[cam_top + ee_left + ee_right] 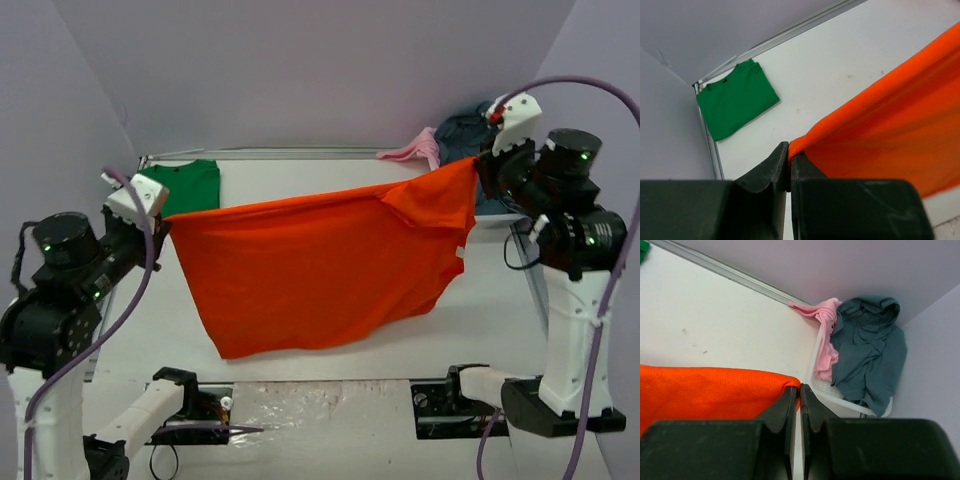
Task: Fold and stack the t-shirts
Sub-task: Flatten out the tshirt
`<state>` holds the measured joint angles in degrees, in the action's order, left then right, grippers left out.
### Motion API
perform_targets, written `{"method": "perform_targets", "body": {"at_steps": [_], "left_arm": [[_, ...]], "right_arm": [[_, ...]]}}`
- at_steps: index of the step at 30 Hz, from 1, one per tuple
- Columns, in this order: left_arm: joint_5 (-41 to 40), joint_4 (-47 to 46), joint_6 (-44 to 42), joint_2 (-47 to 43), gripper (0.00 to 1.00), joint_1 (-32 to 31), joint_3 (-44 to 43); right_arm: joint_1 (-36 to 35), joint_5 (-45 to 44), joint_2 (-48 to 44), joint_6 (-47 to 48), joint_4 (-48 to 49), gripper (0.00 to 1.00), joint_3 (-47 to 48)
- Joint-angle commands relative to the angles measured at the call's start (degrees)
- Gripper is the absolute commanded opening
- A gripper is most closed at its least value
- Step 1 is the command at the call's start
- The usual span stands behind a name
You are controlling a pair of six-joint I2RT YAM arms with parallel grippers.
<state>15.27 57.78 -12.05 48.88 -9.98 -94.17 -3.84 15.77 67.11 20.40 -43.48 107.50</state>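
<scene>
The orange t-shirt (pixel 320 265) hangs stretched in the air between both arms, its lower part sagging toward the table. My left gripper (pixel 160 222) is shut on its left corner, where the orange cloth (pixel 880 125) is pinched between the jaws of that gripper (pixel 789 161). My right gripper (pixel 482 163) is shut on the right corner, and the orange cloth (pixel 710 390) comes out to the left of that gripper (pixel 799 392). The green t-shirt (pixel 185 185) lies folded flat at the table's back left corner, also seen as the green t-shirt (pixel 735 100) in the left wrist view.
A white basket (pixel 850 400) at the back right holds a pink garment (pixel 825 335) and a grey-blue garment (pixel 865 350); both also show as the pink garment (pixel 415 150) and grey-blue garment (pixel 465 130). A metal rail (pixel 260 153) runs along the table's back edge.
</scene>
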Motion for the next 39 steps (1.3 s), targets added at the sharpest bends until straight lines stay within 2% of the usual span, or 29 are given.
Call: {"method": "perform_targets", "body": {"at_steps": [1,6,10,14,20,25,27,33,36,38,39], "left_arm": [[-8.6,-9.6,2.8,9.1,0.02,0.5,3.8],[-15.3,-21.5,4.7,20.2,0.02,1.7,8.6],[-18.0,-25.5,5.5,27.0,0.02,2.8,5.1],[-17.6,-25.8,5.5,31.2,0.02,2.9,-1.4],[-17.2,-25.4,5.1,27.1,0.03,3.0,-8.0],[-15.6,-23.4,4.3,19.2,0.02,3.0,-4.3],[-15.6,-22.5,4.1,16.7,0.03,3.0,0.8],[-12.5,-18.4,1.9,1.6,0.02,2.9,19.2],[-11.3,-13.9,1.4,-5.3,0.02,2.9,22.0],[-11.8,-12.0,1.6,-7.7,0.02,2.9,20.8],[-11.8,-11.0,1.8,-8.5,0.02,2.9,17.5]], "right_arm": [[0.1,-4.5,13.4,-1.9,6.7,0.0,0.8],[0.1,-7.4,25.2,-0.7,10.4,0.0,7.4],[0.1,-7.7,34.2,-0.5,10.4,0.0,16.5],[0.1,-7.8,36.9,-0.9,10.3,0.0,24.1],[0.1,-6.9,32.3,-1.9,10.3,0.0,28.5],[0.0,-5.7,22.7,-1.0,10.3,0.0,20.1],[0.0,-5.2,17.7,-0.5,10.3,0.0,11.4],[0.0,-2.9,2.6,0.3,10.4,0.0,-14.2],[0.0,-2.6,-4.1,0.3,9.9,0.0,-18.2],[0.0,-3.0,-5.7,-0.4,8.7,0.0,-16.2],[0.1,-3.5,-5.8,-0.8,8.4,0.0,-14.6]]}}
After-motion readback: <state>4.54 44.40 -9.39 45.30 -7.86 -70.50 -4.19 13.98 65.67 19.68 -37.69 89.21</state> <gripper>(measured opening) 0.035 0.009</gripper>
